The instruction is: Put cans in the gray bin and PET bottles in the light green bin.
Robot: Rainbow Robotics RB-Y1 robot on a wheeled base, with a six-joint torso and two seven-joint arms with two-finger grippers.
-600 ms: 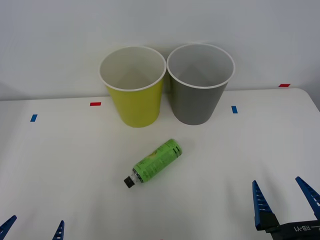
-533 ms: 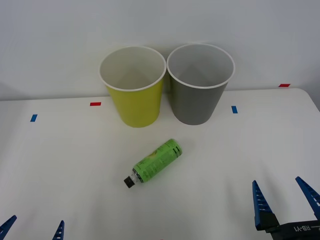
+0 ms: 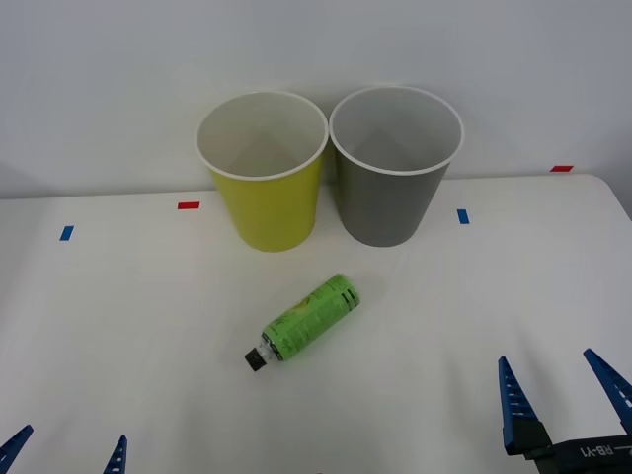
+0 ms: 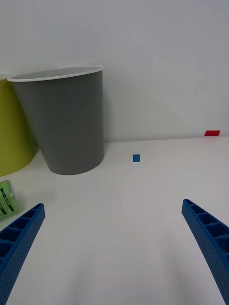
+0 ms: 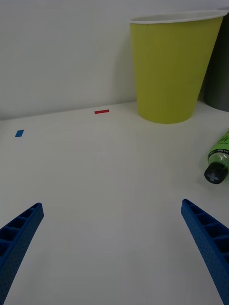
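Right gripper [image 3: 565, 393] parked at 5 o'clock of table [image 3: 118, 316], fingers spread, grasping nothing; left gripper [image 3: 67, 452] at 7 o'clock, likewise spread and empty. PET bottle [image 3: 308, 318] lying on its side mid-table between both, black cap toward 7 o'clock, apart from bins. Light green bin [image 3: 263, 171] and gray bin [image 3: 395, 164] upright at 12 o'clock, side by side, rims nearly touching, green one left

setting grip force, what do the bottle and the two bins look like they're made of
PET bottle: likely thin plastic under a glossy printed green label, with a black ridged plastic cap. Light green bin and gray bin: matte outer walls, white inside and rim; plastic or coated paperboard, hard to tell.
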